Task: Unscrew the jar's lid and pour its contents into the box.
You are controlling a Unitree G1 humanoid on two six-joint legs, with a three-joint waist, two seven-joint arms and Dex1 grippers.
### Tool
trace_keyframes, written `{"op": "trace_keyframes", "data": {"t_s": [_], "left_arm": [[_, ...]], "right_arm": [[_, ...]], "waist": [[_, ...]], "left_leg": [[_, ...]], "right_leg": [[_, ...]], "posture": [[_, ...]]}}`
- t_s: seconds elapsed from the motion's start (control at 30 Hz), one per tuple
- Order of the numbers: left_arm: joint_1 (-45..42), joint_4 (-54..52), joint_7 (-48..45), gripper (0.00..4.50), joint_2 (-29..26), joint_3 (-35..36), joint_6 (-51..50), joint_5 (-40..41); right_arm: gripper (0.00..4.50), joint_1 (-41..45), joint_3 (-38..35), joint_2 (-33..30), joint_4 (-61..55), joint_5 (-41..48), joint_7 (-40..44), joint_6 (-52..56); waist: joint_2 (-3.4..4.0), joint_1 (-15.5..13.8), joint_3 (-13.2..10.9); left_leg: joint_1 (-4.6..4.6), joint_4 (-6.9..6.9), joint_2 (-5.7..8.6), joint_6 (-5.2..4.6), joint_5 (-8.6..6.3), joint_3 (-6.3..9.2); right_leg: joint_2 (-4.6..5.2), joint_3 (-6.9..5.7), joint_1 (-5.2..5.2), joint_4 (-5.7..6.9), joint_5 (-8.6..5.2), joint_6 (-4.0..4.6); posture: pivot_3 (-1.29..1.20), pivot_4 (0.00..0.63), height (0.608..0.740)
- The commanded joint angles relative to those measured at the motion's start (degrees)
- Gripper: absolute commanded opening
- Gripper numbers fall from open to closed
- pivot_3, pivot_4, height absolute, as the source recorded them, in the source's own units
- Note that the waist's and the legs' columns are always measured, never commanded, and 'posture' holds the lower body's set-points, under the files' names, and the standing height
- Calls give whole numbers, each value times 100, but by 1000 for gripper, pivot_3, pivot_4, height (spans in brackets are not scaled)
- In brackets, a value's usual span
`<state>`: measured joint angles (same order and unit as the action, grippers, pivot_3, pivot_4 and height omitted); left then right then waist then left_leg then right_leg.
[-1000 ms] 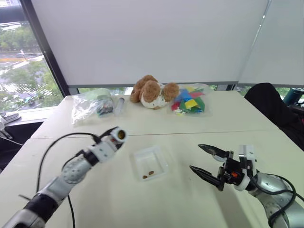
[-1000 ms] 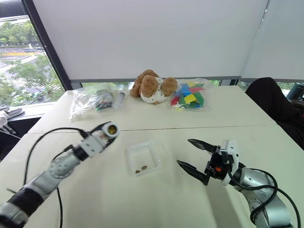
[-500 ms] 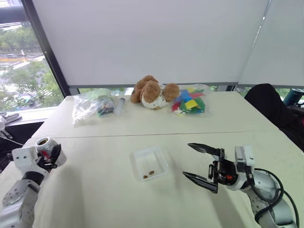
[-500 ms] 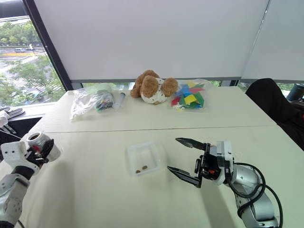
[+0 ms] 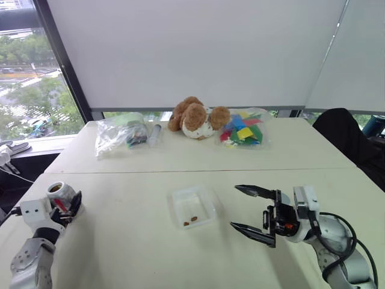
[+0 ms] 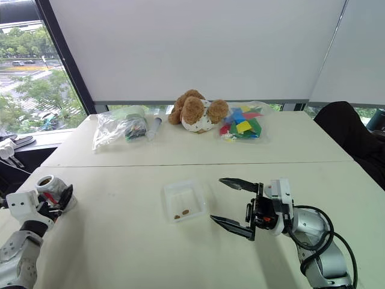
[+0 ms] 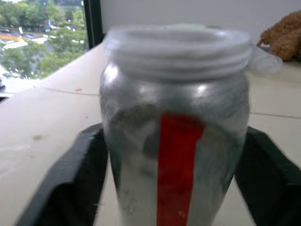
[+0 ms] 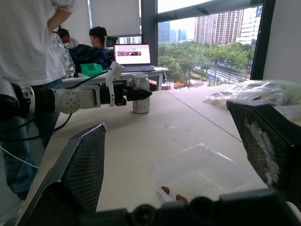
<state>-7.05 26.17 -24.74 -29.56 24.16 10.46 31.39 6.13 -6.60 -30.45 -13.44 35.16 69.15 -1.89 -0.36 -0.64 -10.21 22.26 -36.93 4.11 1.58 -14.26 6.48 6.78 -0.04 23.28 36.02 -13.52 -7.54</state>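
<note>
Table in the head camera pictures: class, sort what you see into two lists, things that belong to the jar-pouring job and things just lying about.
Belongs to the job:
jar, open-topped, at the left gripper
box, clear tray
contents, brown pellets in the box
right gripper, open beside the box

Just lying about:
teddy bear
bag of coloured pieces
clear bag
clear tube

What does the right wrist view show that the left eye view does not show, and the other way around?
Right wrist view alone: people behind the table, one standing in a white shirt, an open laptop, and towers outside the window.

Left eye view alone: the teddy bear, the bag of coloured pieces, and the right gripper seen whole, open and empty.

Both: the jar standing upright without its lid between the left gripper's fingers, and the box with a few brown pellets in it.
</note>
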Motion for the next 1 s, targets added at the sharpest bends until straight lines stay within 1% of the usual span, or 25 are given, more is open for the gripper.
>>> {"op": "trace_keyframes", "data": {"t_s": [0.03,0.27,0.37,0.53,0.7,0.77,0.87,0.93,1.0], "left_arm": [[132,-275,-122,4451,-83,218,-66,-34],[573,-624,-339,4451,-180,235,-382,-119],[751,-762,-445,4451,-245,298,-491,-121],[1398,-1215,-767,4451,-503,473,-641,-166],[2630,-2035,-1632,4451,-962,556,-458,-395],[3187,-2556,-2098,4451,-1176,570,-365,-490],[3981,-3259,-2811,4451,-1474,511,252,-916],[4157,-3421,-3068,4451,-1600,502,426,-987],[4040,-3500,-3168,4451,-1676,567,263,-810]], "right_arm": [[4500,-138,-211,-180,-265,108,-66,64],[4500,-813,-715,-468,-434,193,-192,172],[4500,-1109,-961,-531,-444,218,-232,124],[4500,-1537,-1342,-648,-485,242,-120,71],[4500,-1839,-1678,-946,-413,250,230,-28],[4500,-1977,-1831,-1105,-451,328,362,48],[4500,-2254,-1993,-1328,-474,364,627,97],[4500,-2287,-1996,-1429,-408,330,744,75],[4500,-2158,-1960,-1489,-315,295,763,78]], "waist": [[0,-1,0],[-2,-12,1],[-4,-9,2],[-4,0,2],[-2,-1,4],[-10,-13,6],[-11,-26,10],[-8,-26,10],[-5,-17,8]], "left_leg": [[0,0,-1,0,0,1],[3,1,-2,0,-2,0],[5,0,-3,-1,-2,0],[5,3,-6,-3,-5,-2],[9,11,-16,-7,-10,-10],[12,13,-19,-7,-11,-11],[23,13,-26,4,-26,-12],[23,15,-25,0,-30,-16],[24,19,-33,0,-31,-20]], "right_leg": [[-1,-1,1,0,0,0],[2,1,1,-3,-2,2],[3,1,0,-7,-12,20],[3,2,2,-10,-16,26],[4,2,0,-36,-32,52],[6,2,-3,-49,-31,54],[17,5,-11,-83,-30,58],[24,7,-15,-91,-30,58],[24,8,-14,-92,-33,55]], "posture": [[0,150,740],[0,150,740],[0,150,740],[0,150,740],[0,150,740],[0,150,740],[0,150,740],[0,150,740],[0,150,740]]}}
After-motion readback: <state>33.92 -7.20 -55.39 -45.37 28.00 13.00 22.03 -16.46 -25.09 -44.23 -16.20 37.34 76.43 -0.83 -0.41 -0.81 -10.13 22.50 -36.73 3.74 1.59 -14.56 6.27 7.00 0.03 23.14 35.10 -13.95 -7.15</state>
